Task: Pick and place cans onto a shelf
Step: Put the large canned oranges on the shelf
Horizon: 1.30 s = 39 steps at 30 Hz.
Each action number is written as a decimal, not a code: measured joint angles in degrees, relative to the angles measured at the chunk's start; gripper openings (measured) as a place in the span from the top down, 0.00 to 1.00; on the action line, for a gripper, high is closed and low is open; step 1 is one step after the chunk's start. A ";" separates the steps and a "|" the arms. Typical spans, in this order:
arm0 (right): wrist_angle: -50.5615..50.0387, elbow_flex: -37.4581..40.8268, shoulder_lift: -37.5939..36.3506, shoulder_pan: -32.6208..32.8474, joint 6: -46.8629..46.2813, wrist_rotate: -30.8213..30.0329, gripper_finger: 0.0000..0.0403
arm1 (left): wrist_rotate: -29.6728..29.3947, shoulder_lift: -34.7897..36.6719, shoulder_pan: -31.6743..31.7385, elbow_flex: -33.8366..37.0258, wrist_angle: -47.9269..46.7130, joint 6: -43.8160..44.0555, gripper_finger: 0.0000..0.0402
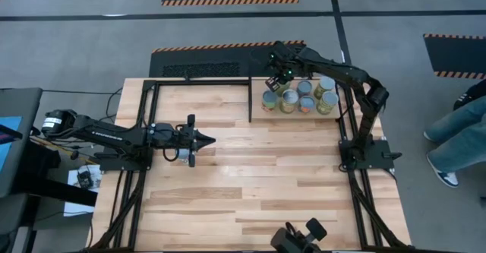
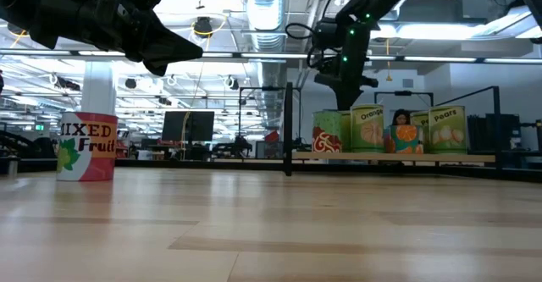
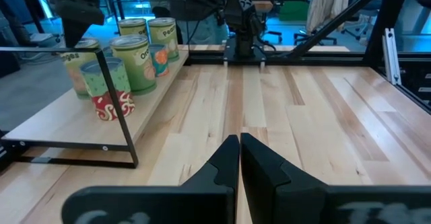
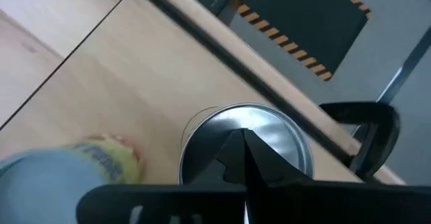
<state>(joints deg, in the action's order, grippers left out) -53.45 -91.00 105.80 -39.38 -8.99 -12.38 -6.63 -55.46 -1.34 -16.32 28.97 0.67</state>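
Note:
Several cans [image 1: 298,97] stand upright in a cluster on the plywood shelf [image 1: 228,93] at the table's far right. They also show in the low view [image 2: 389,129] and the left wrist view [image 3: 124,59]. My right gripper [image 1: 279,74] is shut and points down over a silver-topped can [image 4: 246,146] at the far left of the cluster. A red and white "Mixed Fruit" can [image 2: 87,146] stands on the tabletop at the left. My left gripper [image 1: 206,139] is shut and empty above the table's left middle, pointing toward the right edge. My right gripper's shut fingertips [image 4: 242,140] stand over the middle of the can's silver top, coming from above. Whether they touch the top, I cannot tell.
Black frame bars [image 1: 250,99] edge the shelf, with an upright post at its left end [image 2: 288,129]. A pale-blue-topped can [image 4: 60,173] stands close beside the silver one. Bare planked tabletop [image 1: 266,177] lies between the arms. A person's legs [image 1: 456,135] show beyond the right edge.

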 joint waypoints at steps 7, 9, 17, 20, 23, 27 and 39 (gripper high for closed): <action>-0.18 0.15 -0.31 0.52 0.31 -0.12 0.98 | 0.11 0.00 0.02 0.00 0.06 -0.03 0.98; -0.39 0.15 -0.31 0.52 0.31 -0.06 0.98 | 0.10 0.00 0.02 0.00 0.05 -0.04 0.98; -1.16 0.15 -0.33 0.20 0.42 0.22 0.98 | 0.13 0.00 0.02 0.00 0.04 -0.02 0.98; -1.62 0.17 -0.33 0.19 0.20 0.24 0.98 | 0.13 0.00 0.02 0.00 0.07 -0.02 0.98; -1.67 0.21 -0.31 -0.13 0.20 0.28 0.98 | 0.13 0.00 0.02 0.00 0.05 -0.02 0.98; -1.83 0.23 -0.31 -0.13 0.04 0.31 0.98 | 0.13 0.00 0.02 0.00 0.07 -0.02 0.98; -2.92 0.26 -0.26 -0.13 0.00 0.31 0.98 | 0.13 0.00 0.02 0.00 0.04 -0.02 0.98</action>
<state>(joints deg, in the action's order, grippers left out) -56.37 -90.74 105.54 -39.51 -8.99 -12.08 -6.50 -55.46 -1.32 -16.32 29.02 0.64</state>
